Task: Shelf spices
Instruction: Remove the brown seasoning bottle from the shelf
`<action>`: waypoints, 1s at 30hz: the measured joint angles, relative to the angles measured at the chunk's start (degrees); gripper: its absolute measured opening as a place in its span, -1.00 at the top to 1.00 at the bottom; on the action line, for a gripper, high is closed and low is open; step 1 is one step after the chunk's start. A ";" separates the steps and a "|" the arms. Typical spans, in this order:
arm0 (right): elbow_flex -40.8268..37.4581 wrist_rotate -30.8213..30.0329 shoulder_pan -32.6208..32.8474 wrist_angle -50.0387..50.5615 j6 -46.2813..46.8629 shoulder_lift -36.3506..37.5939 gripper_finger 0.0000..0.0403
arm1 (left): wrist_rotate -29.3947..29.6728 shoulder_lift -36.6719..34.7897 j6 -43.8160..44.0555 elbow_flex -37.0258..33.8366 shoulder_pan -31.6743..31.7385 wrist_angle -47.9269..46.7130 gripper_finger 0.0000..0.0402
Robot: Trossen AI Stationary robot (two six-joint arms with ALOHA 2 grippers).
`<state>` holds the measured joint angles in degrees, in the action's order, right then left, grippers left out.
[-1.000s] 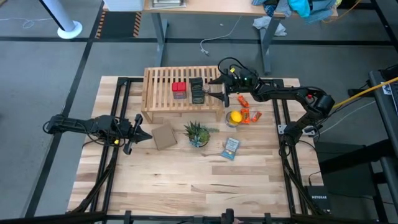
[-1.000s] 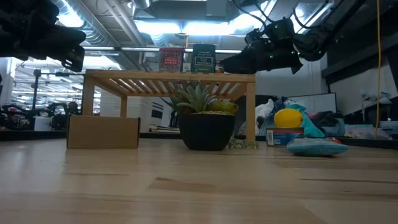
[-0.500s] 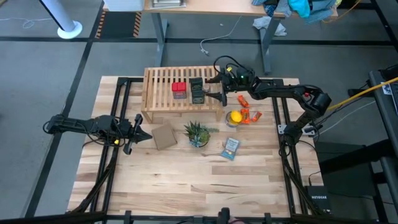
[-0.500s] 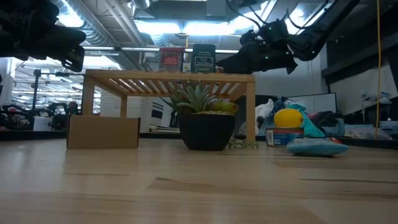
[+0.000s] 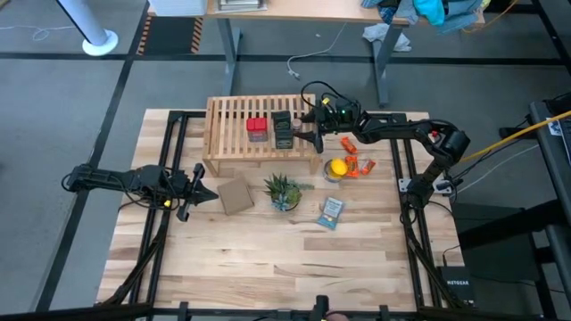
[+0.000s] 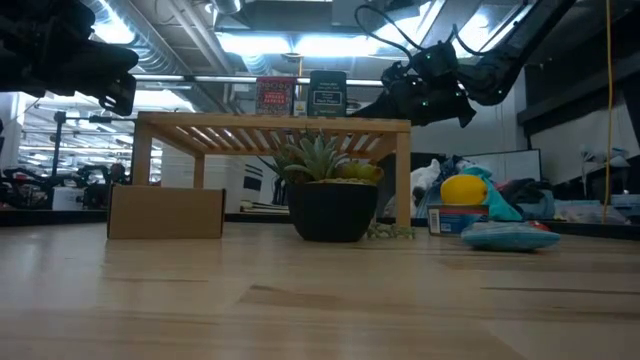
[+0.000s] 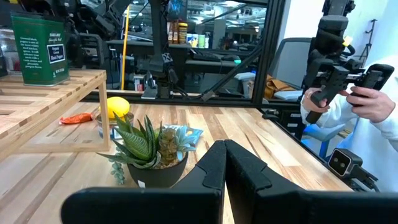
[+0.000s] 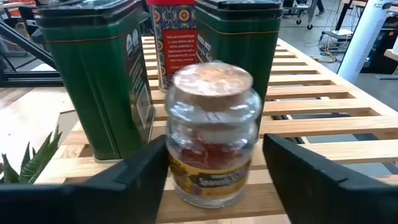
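High view: shelf [image 5: 259, 125] at the desk's far side carries red tin [image 5: 257, 128] and dark tins [image 5: 283, 130]; right tool [image 5: 310, 131] just beside them. Left tool [image 5: 202, 190] shut, near desk's left edge.

Right wrist view: fingers [image 8: 134, 171] apart around small glass jar [image 8: 211, 134], cork lid, yellow label, writing unreadable.

Left wrist view: green tin's label reads "Organic Black Pepper".

Shelf [image 5: 234, 125] standing at the bench's [image 5: 268, 267] far side, carrying tins [image 5: 283, 130] and jar [image 8: 211, 134]; jar sitting between right gripper's [image 5: 312, 127] fingers; plant [image 5: 284, 192] lying before shelf, box [image 5: 235, 195] left of plant.
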<state>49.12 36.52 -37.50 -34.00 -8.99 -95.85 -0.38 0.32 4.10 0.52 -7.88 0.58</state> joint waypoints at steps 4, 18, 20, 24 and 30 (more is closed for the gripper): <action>0.00 -0.01 0.00 0.31 0.24 0.00 0.02 | 0.02 0.00 0.00 -0.01 0.02 0.00 1.00; 0.05 0.37 -0.02 2.81 3.32 0.95 0.04 | 0.00 -0.01 -0.01 -0.01 0.00 0.00 1.00; -0.03 0.45 -0.02 4.77 3.39 2.33 0.04 | 0.01 -0.01 -0.01 0.00 0.01 -0.01 1.00; -0.17 -0.67 -0.02 12.24 1.31 7.87 0.04 | 0.00 0.00 0.00 -0.01 0.00 0.00 1.00; -5.57 -3.57 0.02 16.92 0.10 19.19 0.04 | 0.00 0.00 -0.02 -0.01 0.00 0.00 1.00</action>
<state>43.56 32.95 -37.47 -17.08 -8.90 -76.67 -0.38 0.31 4.08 0.51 -7.88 0.58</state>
